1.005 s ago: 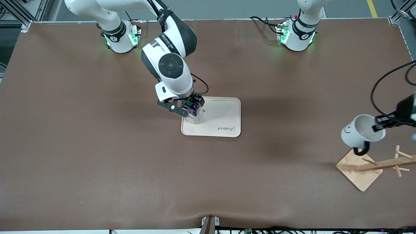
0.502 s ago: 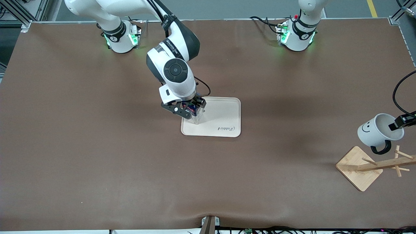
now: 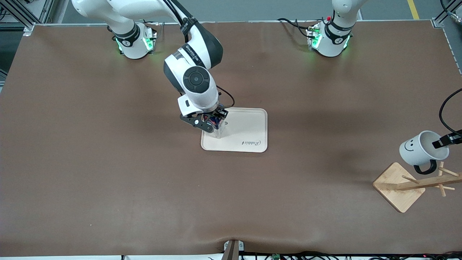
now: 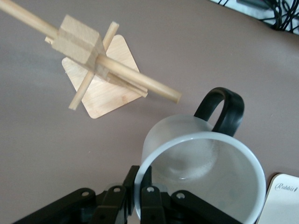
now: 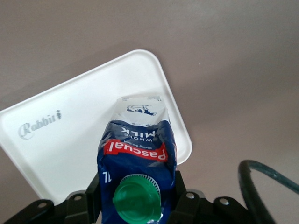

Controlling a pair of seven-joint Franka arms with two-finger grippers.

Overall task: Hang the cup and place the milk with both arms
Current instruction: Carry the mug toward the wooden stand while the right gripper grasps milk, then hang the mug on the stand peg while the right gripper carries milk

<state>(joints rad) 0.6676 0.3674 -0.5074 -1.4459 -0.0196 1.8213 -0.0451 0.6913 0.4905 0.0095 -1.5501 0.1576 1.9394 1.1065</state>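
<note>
Left gripper [image 4: 140, 196] pinches the cup [image 3: 423, 148], now lower beside the wooden rack [image 3: 415, 184]; right gripper [image 5: 135, 196] clamps the milk [image 5: 136, 158] on the tray [image 3: 249, 131]

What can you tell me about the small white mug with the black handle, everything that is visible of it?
The small white mug with a black handle has a glossy, ceramic look and a black smiley face drawn on its side. It looks empty inside. The left gripper is shut on its rim, one finger inside and one outside, and holds it tilted in the air, handle downward, beside the wooden peg rack at the left arm's end of the table. The handle is close to a peg but is not yet hooked on it.
</note>
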